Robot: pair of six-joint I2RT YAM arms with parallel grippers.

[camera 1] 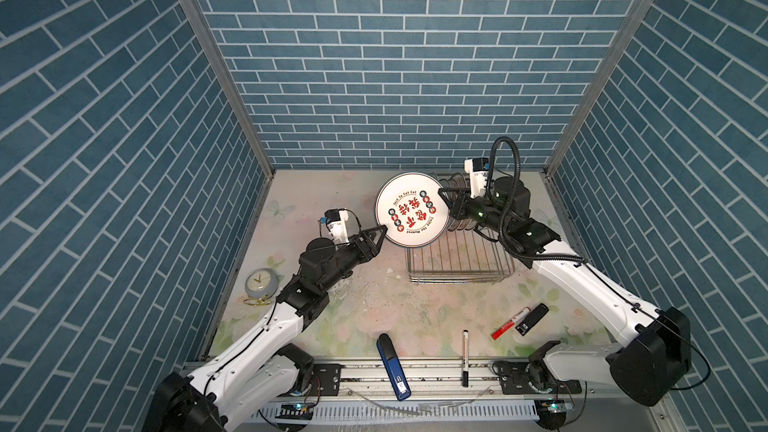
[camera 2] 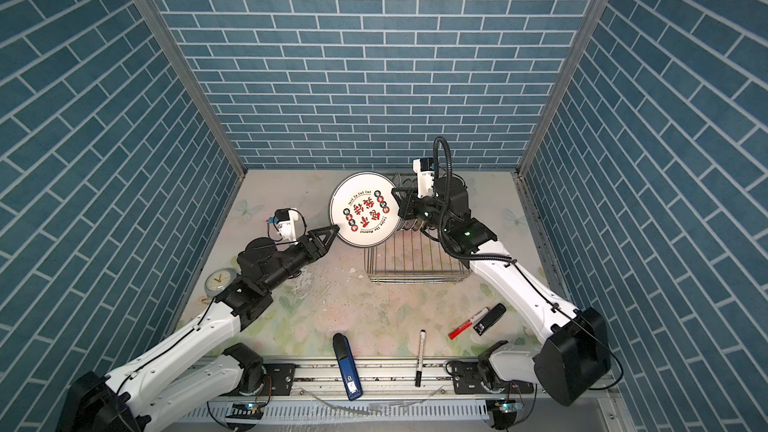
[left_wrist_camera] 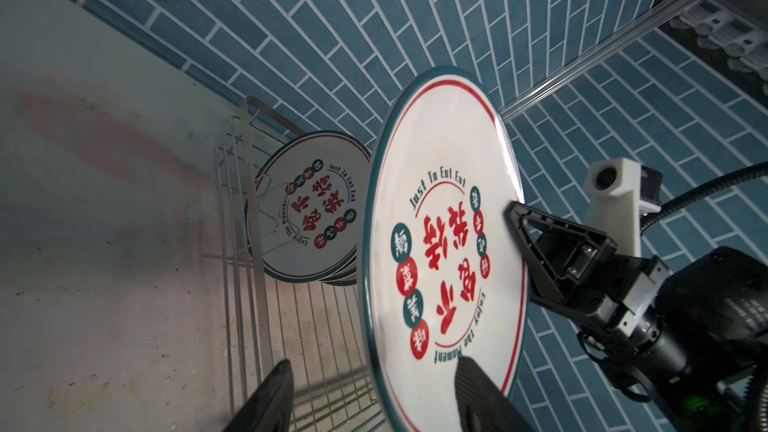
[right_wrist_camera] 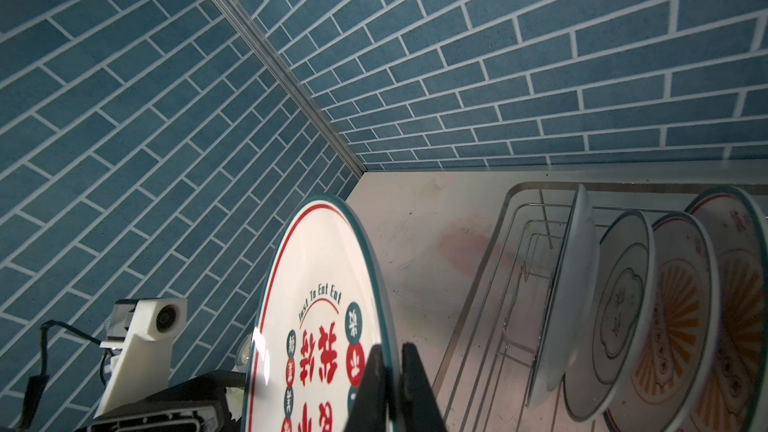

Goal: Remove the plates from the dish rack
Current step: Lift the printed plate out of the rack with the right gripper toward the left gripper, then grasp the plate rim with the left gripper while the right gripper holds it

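A white dark-rimmed plate [camera 1: 411, 209] [camera 2: 365, 209] with red characters hangs upright in the air over the left end of the silver wire dish rack [camera 1: 461, 276] [camera 2: 415, 276]. My right gripper [camera 1: 442, 193] [right_wrist_camera: 392, 371] is shut on its right rim. My left gripper [camera 1: 384, 228] [left_wrist_camera: 374, 363] straddles the opposite rim: one finger [left_wrist_camera: 478, 388] lies over the printed face, and the other stands behind the plate with a gap, so it is open. Several more plates [left_wrist_camera: 316, 209] [right_wrist_camera: 623, 305] stand on edge in the rack's far end, partly hidden by my right arm in both top views.
A small round clock [camera 1: 261, 284] stands at the left edge by my left arm. Near the front edge lie a blue stapler [camera 1: 392, 367], a black pen [camera 1: 465, 357], a red marker [camera 1: 510, 323] and a black block [camera 1: 532, 319]. Blue brick walls close three sides.
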